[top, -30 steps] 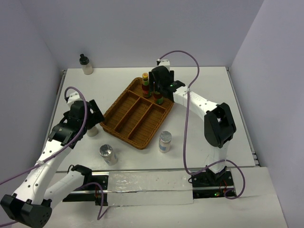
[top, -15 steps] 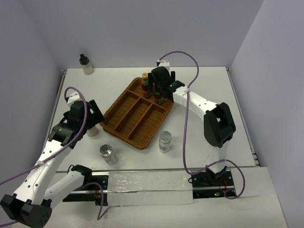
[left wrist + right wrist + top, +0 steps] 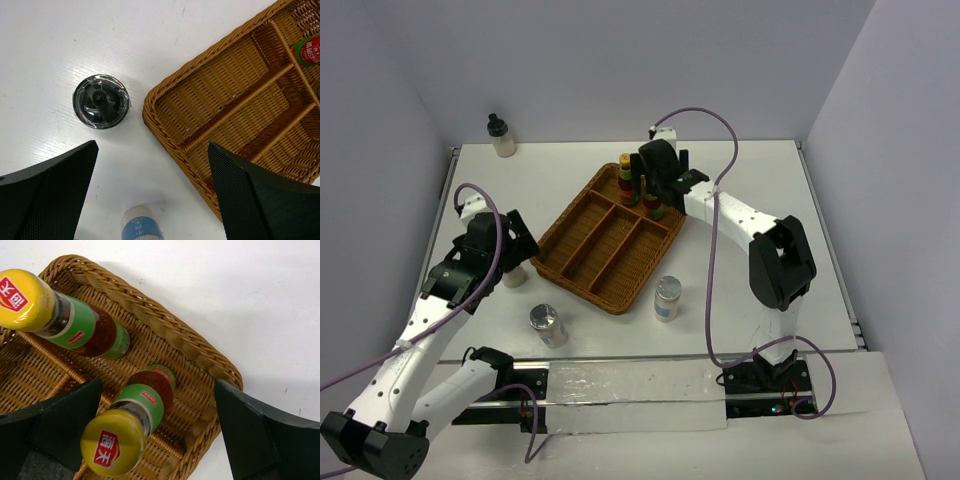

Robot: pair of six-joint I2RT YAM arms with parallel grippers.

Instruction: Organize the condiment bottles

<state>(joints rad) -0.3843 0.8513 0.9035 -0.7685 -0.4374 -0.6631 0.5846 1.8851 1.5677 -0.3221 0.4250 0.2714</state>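
Two red sauce bottles [image 3: 626, 178] [image 3: 653, 205] with yellow caps stand at the far end of the brown wicker tray [image 3: 590, 262]. My right gripper [image 3: 657, 188] is open around the nearer red bottle [image 3: 145, 400], whose sides its fingers do not touch; the other red bottle [image 3: 85, 327] is beside it. My left gripper [image 3: 513, 252] hangs open above a cream bottle, whose black cap [image 3: 101, 101] shows left of the tray's corner [image 3: 150, 112]. Two silver-lidded shakers [image 3: 548, 325] [image 3: 667, 298] stand in front of the tray. A second cream bottle [image 3: 501, 136] stands at the back left.
The tray's other three slots [image 3: 605, 240] hold nothing. A bottle with a blue label [image 3: 142, 226] shows at the bottom of the left wrist view. Walls close in the table at the back and both sides.
My right gripper has opened a little wider around the nearer red bottle, which still stands in the tray. The left arm has not moved.
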